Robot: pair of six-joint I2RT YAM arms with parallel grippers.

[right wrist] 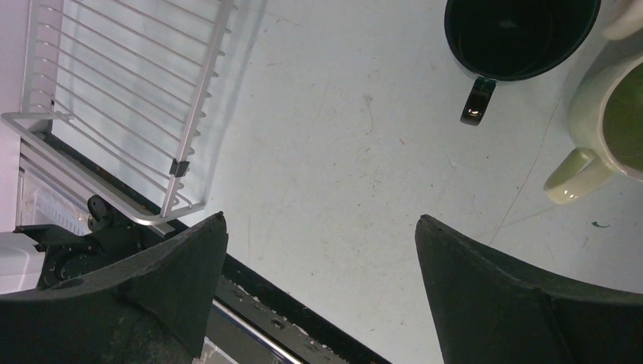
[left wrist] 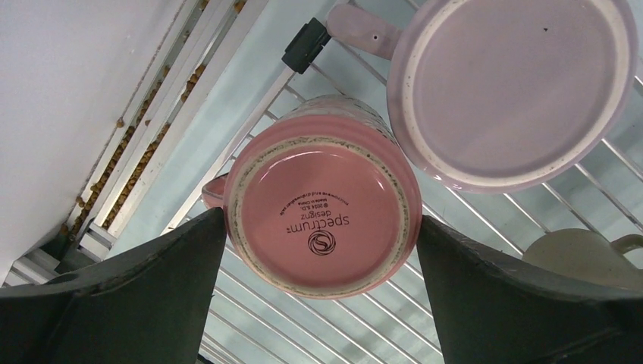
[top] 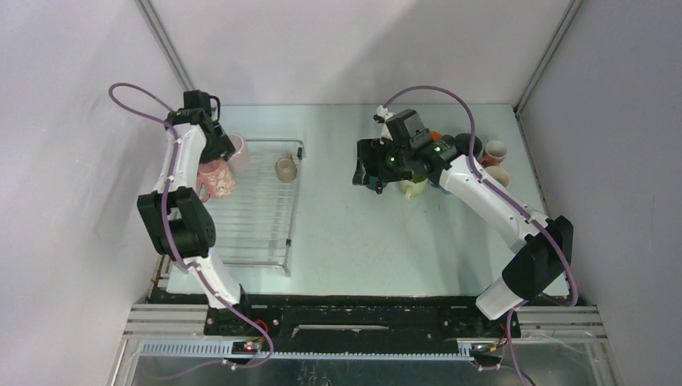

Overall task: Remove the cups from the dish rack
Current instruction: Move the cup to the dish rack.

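The silver wire dish rack point(top: 257, 233) lies at the left of the table. Three cups stand on it: a speckled pink one point(left wrist: 322, 212) base up, a lilac-white one point(left wrist: 512, 83) base up right behind it, and a beige one point(top: 285, 168) further right. My left gripper point(left wrist: 320, 216) is open over the pink cup, a fingertip close on each side of its base. My right gripper point(right wrist: 318, 220) hangs open over bare table at mid-table, nothing between its fingers. Unloaded cups stand upright near it: a dark green one point(right wrist: 519, 34) and a cream one point(right wrist: 606, 129).
More cups cluster at the back right, an orange-lined one point(top: 495, 151) and a pale one point(top: 499, 175). Grey walls close in the left, back and right. The rack's near corner point(right wrist: 176, 168) shows in the right wrist view, by the table's front edge.
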